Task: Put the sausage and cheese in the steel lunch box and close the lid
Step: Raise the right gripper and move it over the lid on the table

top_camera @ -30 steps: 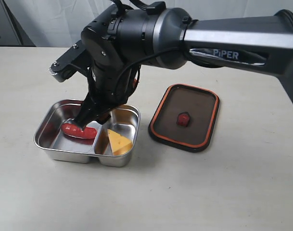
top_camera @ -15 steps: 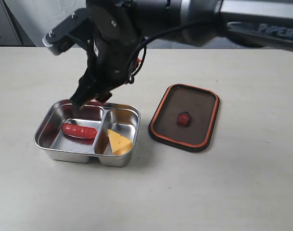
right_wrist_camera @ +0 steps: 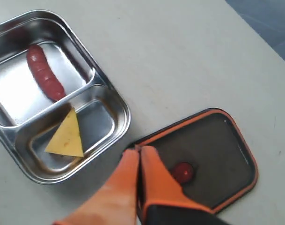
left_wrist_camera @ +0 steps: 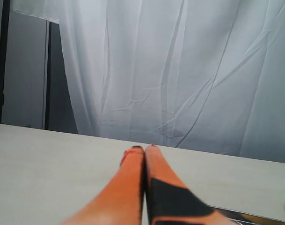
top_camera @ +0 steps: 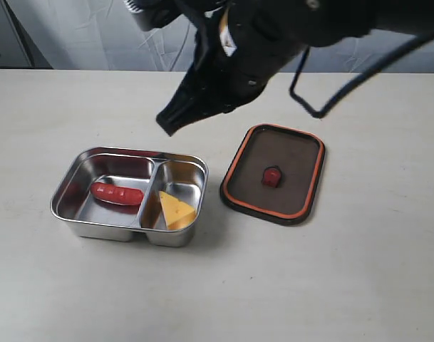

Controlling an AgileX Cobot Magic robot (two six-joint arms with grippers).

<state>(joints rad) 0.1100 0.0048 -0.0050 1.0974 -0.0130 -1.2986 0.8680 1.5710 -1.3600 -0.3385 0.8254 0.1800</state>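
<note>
The right arm's fingers (right_wrist_camera: 127, 174), pressed shut on nothing, hover high above the lid (top_camera: 288, 160), which lies flat on the worktop (top_camera: 359, 271) just right of the steel lunch box (top_camera: 131, 151), its long axis near-to-far against the box's left-right one, with sausage (top_camera: 117, 193) and cheese (top_camera: 177, 211) already inside; no writing is legible.

Left gripper (left_wrist_camera: 144, 148) (jaws pressed together) above table (left_wrist_camera: 48, 164), white curtain (left_wrist_camera: 179, 70) behind.

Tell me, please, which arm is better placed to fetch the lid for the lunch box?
Probably the right: the right gripper, shut, hangs high above the lid, beside the steel lunch box. The left gripper, also shut, points toward the curtain, not the lid.
</note>
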